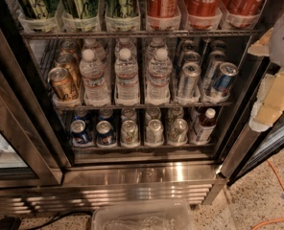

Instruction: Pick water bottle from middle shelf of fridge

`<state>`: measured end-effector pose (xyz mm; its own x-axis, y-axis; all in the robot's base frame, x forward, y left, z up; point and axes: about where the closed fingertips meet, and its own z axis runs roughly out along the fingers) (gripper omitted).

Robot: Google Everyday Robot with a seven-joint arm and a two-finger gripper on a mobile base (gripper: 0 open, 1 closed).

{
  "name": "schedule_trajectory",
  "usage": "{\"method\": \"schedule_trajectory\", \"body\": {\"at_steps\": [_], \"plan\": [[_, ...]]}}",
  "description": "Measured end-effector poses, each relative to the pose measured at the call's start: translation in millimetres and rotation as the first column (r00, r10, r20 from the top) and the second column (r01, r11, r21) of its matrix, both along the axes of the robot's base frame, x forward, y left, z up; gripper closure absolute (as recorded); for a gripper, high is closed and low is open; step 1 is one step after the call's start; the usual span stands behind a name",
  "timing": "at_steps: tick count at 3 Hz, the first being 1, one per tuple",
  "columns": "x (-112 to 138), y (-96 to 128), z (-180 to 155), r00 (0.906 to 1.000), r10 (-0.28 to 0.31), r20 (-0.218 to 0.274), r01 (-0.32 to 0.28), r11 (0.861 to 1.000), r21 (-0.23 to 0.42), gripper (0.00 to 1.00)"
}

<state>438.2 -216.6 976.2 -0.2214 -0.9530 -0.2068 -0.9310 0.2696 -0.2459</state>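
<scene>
The fridge (142,176) stands open before me. Its middle shelf (108,107) carries three lanes of clear water bottles with white caps; the front ones are the left (94,75), centre (126,75) and right (159,73), with more behind them. Gold cans (63,83) stand left of the bottles and silver cans (187,80) right of them. My gripper (271,99), pale beige and white, is at the right edge of the view. It is in front of the fridge's right door frame, well to the right of the bottles and touching none.
The shelf above holds green cans (79,4) and red cola cans (199,4). The shelf below holds several cans and a dark-liquid bottle (205,123). A glass door (7,143) stands at the left. A clear plastic bin (142,217) and an orange cable (281,195) lie on the floor.
</scene>
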Motion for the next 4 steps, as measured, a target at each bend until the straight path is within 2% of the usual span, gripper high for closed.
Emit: {"method": "schedule_trajectory", "body": {"at_steps": [2, 3, 4], "plan": [[4, 9, -10, 0.9997, -0.015, 0.017, 0.015, 1.000, 0.024, 0.00], [-3, 31, -47, 0.9992, -0.033, 0.021, 0.030, 0.994, 0.104, 0.00], [-16, 54, -94, 0.9992, -0.018, 0.037, 0.011, 0.982, 0.190, 0.00]]}}
